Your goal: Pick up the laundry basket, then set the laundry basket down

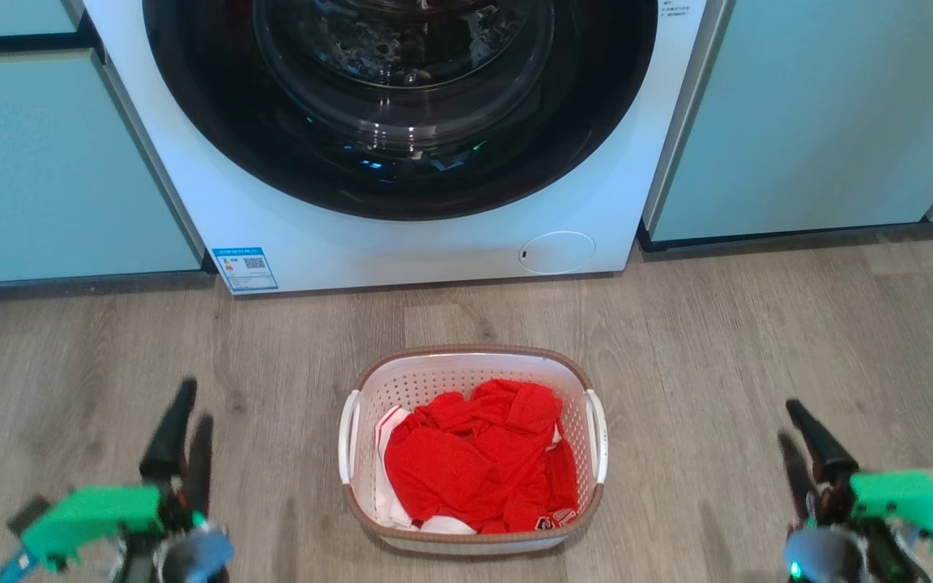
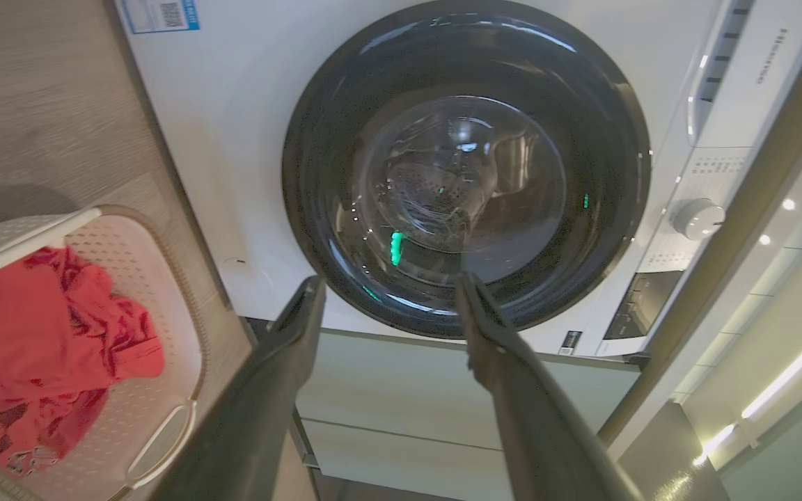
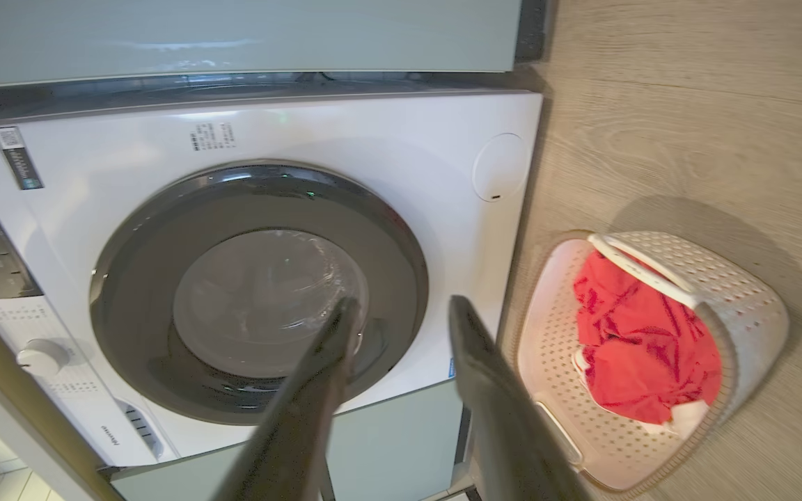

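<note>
In the head view the laundry basket [image 1: 450, 379] sits flat on the wooden floor [image 1: 717, 340] just in front of the washing machine [image 1: 402, 243], centred between the two arms. That placement suits a two-armed lift, with one side handle [image 1: 347, 437] facing each arm. Red clothing [image 1: 475, 461] fills much of the basket, so it probably has to be raised level to keep the load from sliding. The left claw [image 1: 195, 402] hangs well out to the basket's left and the right claw [image 1: 789, 423] well out to its right. Both point forward and neither touches the basket, which reads to me as a ready stance ahead of the reach. Their fingers appear nearly edge-on here, so this view alone hardly shows how wide they stand. In the left wrist view the left claw's two dark fingers are spread, with only the machine and the cabinet fronts visible between them. The basket lies off to the lower left of that view, well apart from the fingertips. In the right wrist view the right claw is also parted and empty, a little narrower by my reading, with the basket at the lower right. I judge that the pick-up has not begun and that each claw must swing inward to its handle.
</note>
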